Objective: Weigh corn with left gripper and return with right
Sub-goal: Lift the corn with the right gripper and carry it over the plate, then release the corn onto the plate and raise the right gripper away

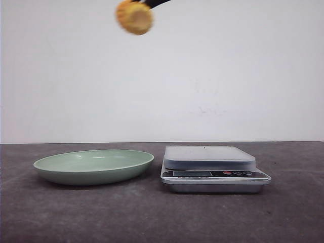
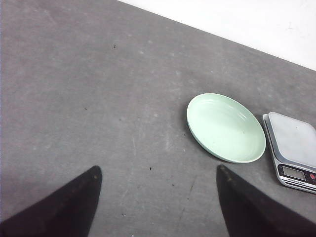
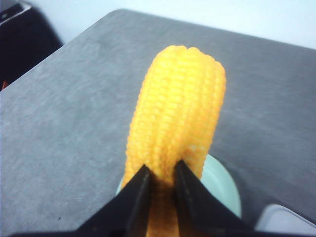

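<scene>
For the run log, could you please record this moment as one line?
right gripper: shut on corn, high over green plate | left gripper: open, empty | kitchen scale: platform bare

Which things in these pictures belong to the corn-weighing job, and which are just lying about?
Part of the job:
corn, held high above the table
right gripper, shut on the corn
left gripper, open and holding nothing
scale, nothing on its platform
green plate, nothing in it

Just lying about:
nothing that shows
</scene>
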You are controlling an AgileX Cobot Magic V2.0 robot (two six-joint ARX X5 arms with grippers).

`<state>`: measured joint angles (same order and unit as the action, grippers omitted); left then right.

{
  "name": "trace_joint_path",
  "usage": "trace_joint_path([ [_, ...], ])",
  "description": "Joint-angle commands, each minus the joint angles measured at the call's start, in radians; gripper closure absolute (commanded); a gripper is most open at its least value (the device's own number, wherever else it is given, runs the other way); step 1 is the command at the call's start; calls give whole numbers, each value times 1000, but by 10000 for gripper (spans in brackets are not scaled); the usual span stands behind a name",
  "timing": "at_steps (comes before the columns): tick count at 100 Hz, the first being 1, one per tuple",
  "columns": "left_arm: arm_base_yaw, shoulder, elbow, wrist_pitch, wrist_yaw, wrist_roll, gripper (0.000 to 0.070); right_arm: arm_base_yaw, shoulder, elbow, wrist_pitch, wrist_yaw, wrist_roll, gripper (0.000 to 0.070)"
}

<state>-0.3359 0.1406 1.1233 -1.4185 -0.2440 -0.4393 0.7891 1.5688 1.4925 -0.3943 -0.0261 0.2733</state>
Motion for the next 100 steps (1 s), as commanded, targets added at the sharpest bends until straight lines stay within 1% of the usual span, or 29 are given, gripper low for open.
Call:
trace_joint_path([
  [1, -2, -2, 12, 1, -2, 8, 267, 21, 89, 62, -10, 4, 18, 700],
  [21, -2, -2, 12, 2, -2, 7, 267, 34, 299, 168, -59, 4, 35, 700],
  [35, -2, -2, 12, 0, -2, 7, 267, 34, 393, 174, -65, 4, 62, 700],
  [55, -2, -2, 12, -3, -2, 7, 267, 33, 467, 174, -78, -1, 61, 697],
  [58, -2, -2, 12, -3, -2, 7, 267, 33, 472, 174, -78, -1, 61, 661],
  [60, -2, -2, 12, -3, -2, 7, 267, 34, 474, 174, -78, 0, 61, 612],
  [62, -2, -2, 12, -3, -2, 7, 267, 34, 478, 174, -76, 0, 61, 548],
  [64, -2, -2, 12, -3, -2, 7, 267, 34, 481, 174, -72, 0, 61, 470],
  [66, -2, -2, 12, -3, -2, 7, 267, 34, 483, 174, -71, 0, 62, 385],
  [67, -2, -2, 12, -3, -2, 7, 267, 34, 483, 174, -71, 0, 63, 320],
  [68, -2, -2, 12, -3, -2, 7, 267, 34, 483, 174, -72, 0, 64, 297],
  [71, -2, -2, 12, -3, -2, 7, 267, 34, 483, 174, -71, 0, 64, 195],
  [74, -2, -2, 12, -3, -2, 8, 267, 34, 483, 174, -71, 0, 63, 138],
  [86, -2, -2, 12, -2, -2, 8, 267, 34, 483, 174, -54, -2, 60, 131],
  [91, -2, -2, 12, -2, -2, 8, 267, 33, 482, 175, -48, -2, 59, 142],
  [95, -2, -2, 12, -2, -2, 8, 267, 28, 475, 177, -52, -9, 55, 175],
  [100, -2, -2, 12, -2, -2, 8, 266, 19, 461, 184, -65, -35, 33, 243],
])
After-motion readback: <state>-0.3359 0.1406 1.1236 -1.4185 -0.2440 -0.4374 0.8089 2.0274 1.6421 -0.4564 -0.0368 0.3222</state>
